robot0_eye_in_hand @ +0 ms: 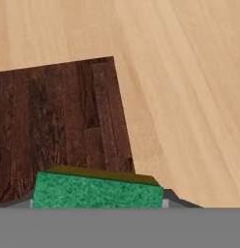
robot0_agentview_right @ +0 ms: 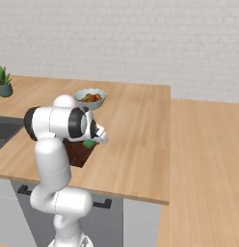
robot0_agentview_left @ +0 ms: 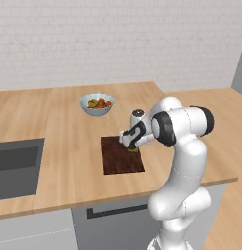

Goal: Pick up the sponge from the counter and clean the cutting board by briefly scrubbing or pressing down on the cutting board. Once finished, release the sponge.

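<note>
From the left base view, you see the gripper (robot0_agentview_left: 132, 146) low over the far right part of the board (robot0_agentview_left: 122, 155), with a sliver of green sponge (robot0_agentview_left: 133, 150) showing just beneath the hand; the board lies flat on the counter (robot0_agentview_left: 59, 146), a bowl (robot0_agentview_left: 96, 104) of fruit stands farther back, and a sink (robot0_agentview_left: 15, 168) is recessed at the left. From the right base view, the sponge (robot0_agentview_right: 89, 143) appears as a small green patch under the hand at the board's (robot0_agentview_right: 79, 153) right edge, mostly masked by the arm, while a potted plant (robot0_agentview_right: 3, 82) sits far left. In the hand view, the sponge (robot0_eye_in_hand: 97, 191) sits right at the fingers, its broad green face toward the camera and the yellowish layer behind it, above the board's (robot0_eye_in_hand: 54, 126) right edge with bare counter (robot0_eye_in_hand: 189, 97) beyond. The fingers look closed on the sponge, though the pads themselves show only at its left and right ends, so take that as likely rather than certain. Expect the sponge to be light and soft: it should squash under a hard pinch and could twist between the pads when you press down. The rough green face will probably drag on the wood grain. Hold it across the short sides near the middle, firmly but not crushingly, and press straight down so it does not roll out.
</note>
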{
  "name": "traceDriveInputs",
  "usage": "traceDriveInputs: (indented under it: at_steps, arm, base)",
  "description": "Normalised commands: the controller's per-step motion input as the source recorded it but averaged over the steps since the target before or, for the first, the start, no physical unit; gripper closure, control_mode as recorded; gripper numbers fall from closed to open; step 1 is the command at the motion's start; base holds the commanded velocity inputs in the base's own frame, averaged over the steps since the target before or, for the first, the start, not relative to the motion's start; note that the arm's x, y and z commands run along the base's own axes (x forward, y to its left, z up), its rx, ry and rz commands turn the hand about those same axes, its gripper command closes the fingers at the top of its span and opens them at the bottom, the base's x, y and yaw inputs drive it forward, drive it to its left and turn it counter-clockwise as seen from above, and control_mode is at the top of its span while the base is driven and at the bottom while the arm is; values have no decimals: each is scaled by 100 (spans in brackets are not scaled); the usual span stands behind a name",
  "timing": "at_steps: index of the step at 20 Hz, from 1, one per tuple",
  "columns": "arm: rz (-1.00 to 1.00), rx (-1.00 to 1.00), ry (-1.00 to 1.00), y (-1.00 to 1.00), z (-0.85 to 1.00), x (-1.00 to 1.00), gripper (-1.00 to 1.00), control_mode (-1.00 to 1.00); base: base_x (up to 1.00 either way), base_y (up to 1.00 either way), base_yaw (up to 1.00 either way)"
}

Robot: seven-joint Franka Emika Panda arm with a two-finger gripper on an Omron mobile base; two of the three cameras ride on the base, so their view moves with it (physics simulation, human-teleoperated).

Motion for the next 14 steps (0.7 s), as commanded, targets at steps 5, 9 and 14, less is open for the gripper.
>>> traceDriveInputs:
  at_steps: [5, 9, 14]
  arm:
    - [0, 0, -4, -100, -59, -46, 100, -100]
    - [0, 0, -5, -99, -62, -47, 100, -100]
    - [-1, 2, -1, -56, 9, -45, 100, -100]
  base:
    - [0, 0, 0]
    - [0, 0, 0]
    - [0, 0, 0]
